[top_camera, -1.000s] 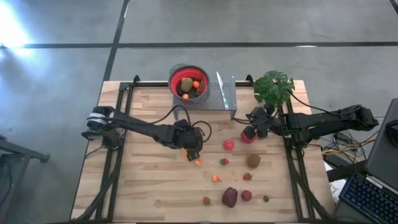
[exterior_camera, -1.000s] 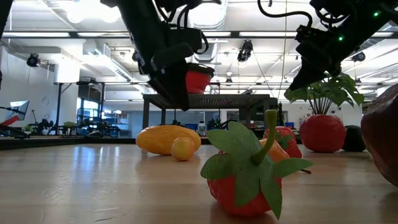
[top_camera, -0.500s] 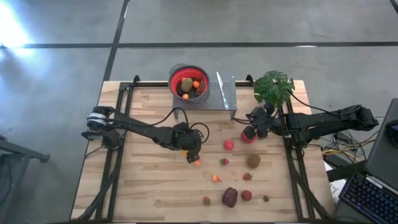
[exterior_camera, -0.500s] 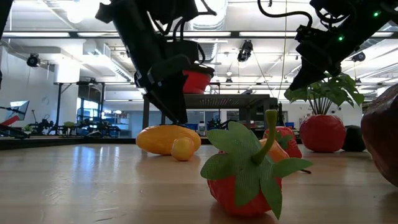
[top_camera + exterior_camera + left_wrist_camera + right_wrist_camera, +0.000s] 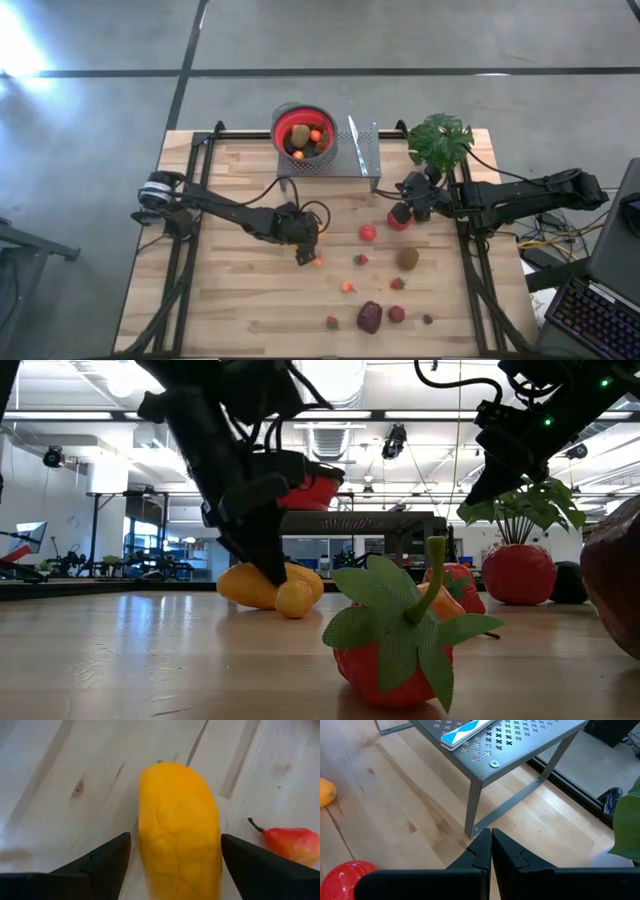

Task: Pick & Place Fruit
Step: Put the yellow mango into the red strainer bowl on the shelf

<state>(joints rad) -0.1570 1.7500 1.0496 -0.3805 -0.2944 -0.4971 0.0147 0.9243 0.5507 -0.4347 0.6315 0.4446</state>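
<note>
An elongated orange fruit point(image 5: 179, 805) lies on its side on the wooden table, with a small red-orange pear point(image 5: 292, 845) beside it. My left gripper point(image 5: 176, 840) is open and low over it, one finger on each side and a thin gap showing at each; the low view shows it down at the orange fruit point(image 5: 240, 585). My right gripper point(image 5: 491, 845) is shut and waits above a red fruit point(image 5: 399, 221) near the metal stand. More toy fruits lie scattered: a red apple point(image 5: 368, 233), a kiwi point(image 5: 407, 259), a dark maroon one point(image 5: 370, 317) and strawberries.
A red-lined bowl point(image 5: 303, 130) with several fruits in it stands at the far edge on a perforated metal stand point(image 5: 355, 150) that bears a blue-and-white tool. A potted plant point(image 5: 440, 140) is at the far right. Bare wood lies to the left and near side.
My left gripper has come down from above the orange fruit until its open fingers stand on either side of it, shifting slightly toward the near edge. The fruit has stayed where it lay.
</note>
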